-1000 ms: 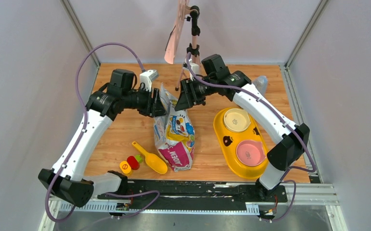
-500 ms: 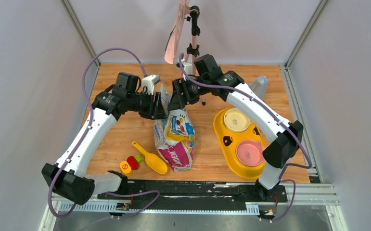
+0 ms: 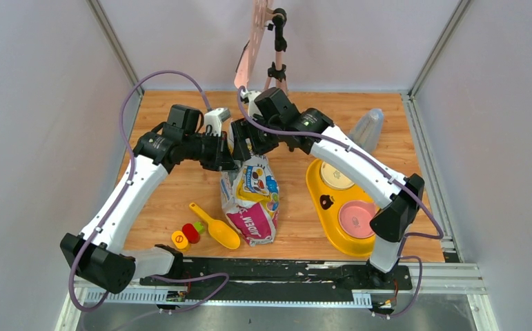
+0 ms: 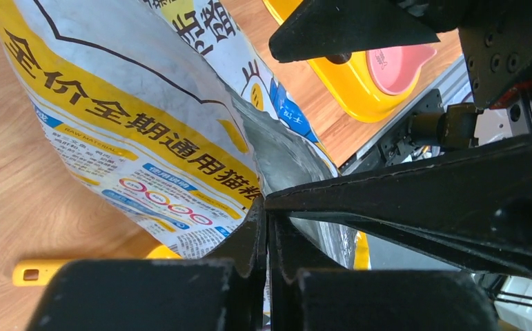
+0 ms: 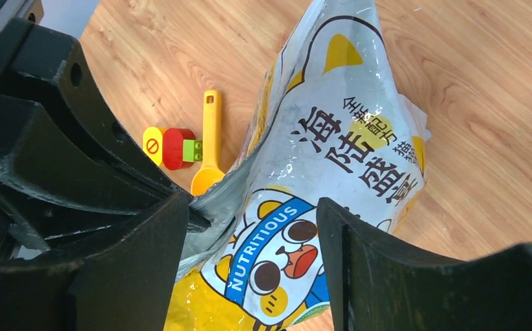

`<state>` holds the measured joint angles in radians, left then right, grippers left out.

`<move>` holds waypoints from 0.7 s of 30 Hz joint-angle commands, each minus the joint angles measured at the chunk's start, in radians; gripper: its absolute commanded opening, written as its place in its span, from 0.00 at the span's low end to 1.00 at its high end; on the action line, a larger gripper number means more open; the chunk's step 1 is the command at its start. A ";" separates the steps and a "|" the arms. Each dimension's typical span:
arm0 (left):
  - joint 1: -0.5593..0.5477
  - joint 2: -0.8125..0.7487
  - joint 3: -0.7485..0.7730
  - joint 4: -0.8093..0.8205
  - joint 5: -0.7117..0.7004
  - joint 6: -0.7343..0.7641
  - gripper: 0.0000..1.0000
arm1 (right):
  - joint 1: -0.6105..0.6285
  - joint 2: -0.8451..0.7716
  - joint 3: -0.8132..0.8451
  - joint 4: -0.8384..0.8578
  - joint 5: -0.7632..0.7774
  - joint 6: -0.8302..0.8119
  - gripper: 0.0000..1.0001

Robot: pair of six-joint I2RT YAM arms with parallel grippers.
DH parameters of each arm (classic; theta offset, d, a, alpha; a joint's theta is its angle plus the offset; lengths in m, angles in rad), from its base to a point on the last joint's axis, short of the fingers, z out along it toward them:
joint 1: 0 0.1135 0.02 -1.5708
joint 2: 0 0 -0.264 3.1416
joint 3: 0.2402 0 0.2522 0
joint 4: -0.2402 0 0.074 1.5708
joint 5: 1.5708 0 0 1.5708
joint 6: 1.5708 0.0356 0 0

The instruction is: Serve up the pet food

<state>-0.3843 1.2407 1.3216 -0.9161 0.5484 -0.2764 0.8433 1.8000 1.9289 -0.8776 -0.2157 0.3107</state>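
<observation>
The pet food is hidden inside the printed white, pink and yellow bag (image 3: 250, 200), which stands upright mid-table with its top open. My left gripper (image 3: 227, 157) is shut on the left lip of the bag's mouth. In the left wrist view the fingers (image 4: 268, 207) pinch a thin sheet of the bag (image 4: 132, 117), whose silver lining shows beside them. My right gripper (image 3: 249, 148) hovers open over the top of the bag. In the right wrist view its fingers (image 5: 252, 227) straddle the cat-printed front panel of the bag (image 5: 332, 138) without touching it.
A yellow scoop (image 3: 214, 225) lies left of the bag, next to red, yellow and green blocks (image 3: 185, 234). A yellow double feeder (image 3: 321, 200) with a cream bowl (image 3: 335, 178) and a pink bowl (image 3: 356, 219) sits on the right. A clear cup (image 3: 368, 127) and a tripod stand (image 3: 273, 48) are behind.
My left gripper has closed on the bag's lip. My right arm has swung left from beside the bag to above its mouth, its jaws a little wider.
</observation>
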 commanded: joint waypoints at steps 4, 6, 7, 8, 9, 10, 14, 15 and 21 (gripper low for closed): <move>-0.001 -0.022 0.026 0.039 -0.026 -0.002 0.00 | 0.021 -0.011 0.039 -0.012 0.100 0.004 0.60; -0.001 -0.026 0.027 0.038 -0.031 -0.001 0.00 | 0.020 -0.024 0.019 -0.014 0.101 -0.006 0.58; -0.001 -0.028 0.032 0.035 -0.030 0.002 0.00 | 0.022 -0.030 0.004 -0.016 0.096 -0.011 0.58; -0.001 -0.032 0.035 0.035 -0.028 0.004 0.00 | 0.023 -0.035 -0.014 -0.017 0.088 -0.017 0.58; -0.001 -0.033 0.037 0.035 -0.026 0.006 0.00 | 0.024 -0.038 -0.039 -0.017 0.081 -0.020 0.57; -0.001 -0.035 0.037 0.035 -0.018 0.006 0.00 | 0.027 -0.039 -0.056 -0.017 0.079 -0.021 0.57; -0.001 -0.043 0.037 0.042 -0.010 0.005 0.00 | 0.045 -0.017 -0.062 -0.016 0.089 -0.047 0.57; -0.001 -0.044 0.042 0.040 -0.014 0.011 0.00 | 0.051 -0.012 -0.052 -0.016 0.099 -0.053 0.55; 0.005 -0.057 0.150 -0.078 -0.219 0.119 0.00 | 0.057 -0.075 0.008 -0.018 0.231 -0.148 0.00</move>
<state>-0.3855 1.2343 1.3560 -0.9588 0.4767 -0.2577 0.8936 1.7901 1.8774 -0.8833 -0.1059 0.2546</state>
